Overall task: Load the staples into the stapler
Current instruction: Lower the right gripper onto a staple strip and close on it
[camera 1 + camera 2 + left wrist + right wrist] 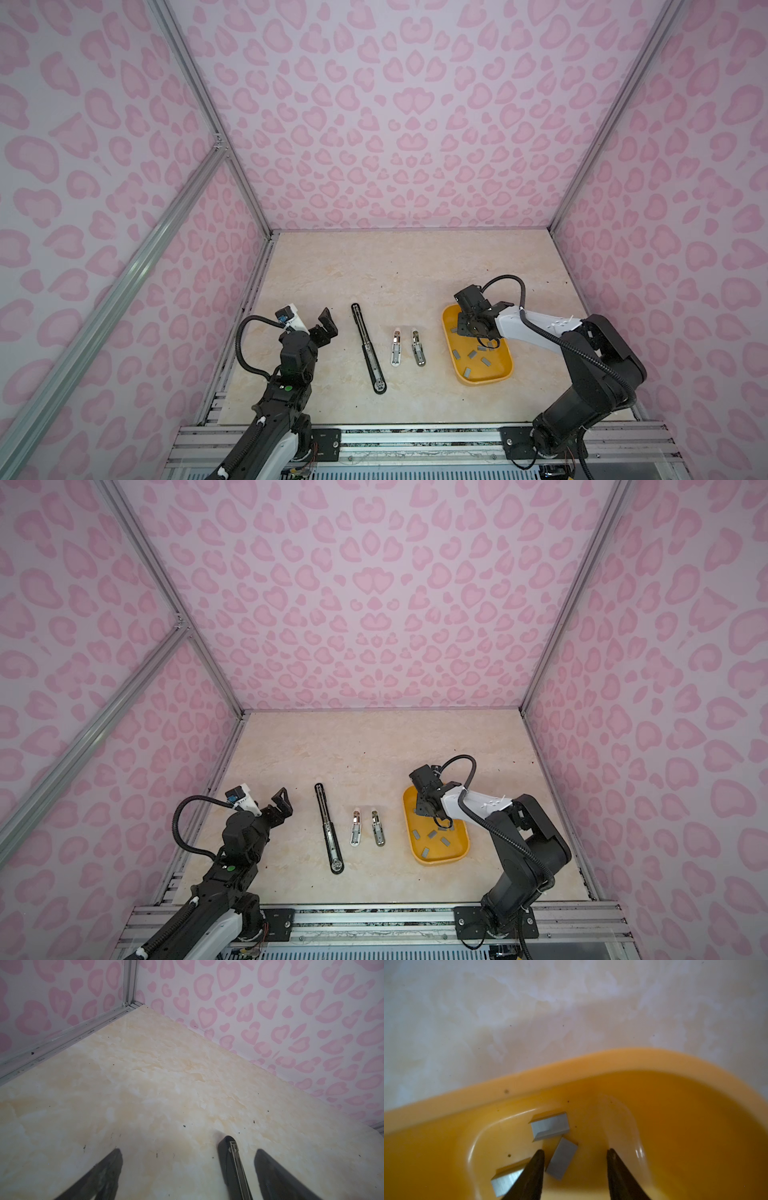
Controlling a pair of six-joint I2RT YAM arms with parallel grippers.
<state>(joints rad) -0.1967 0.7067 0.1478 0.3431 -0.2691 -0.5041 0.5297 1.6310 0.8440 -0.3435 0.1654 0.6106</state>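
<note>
Several grey staples [472,354] [432,834] lie loose in a yellow tray [486,381] [440,859] at the right. My right gripper [463,326] [420,808] [575,1151] is down in the tray's far end, open. One staple strip [561,1158] lies between its fingers, close to one fingertip [538,1159], and two more lie beside it. A long black stapler [368,349] [328,829] lies opened flat left of centre. My left gripper [326,326] [280,802] [188,1150] hovers wide open and empty left of its far end [230,1157].
Two small metal staplers [397,347] [418,347] lie opened side by side between the black stapler and the tray. Pink patterned walls with aluminium frame rails close in the marble-look table on three sides.
</note>
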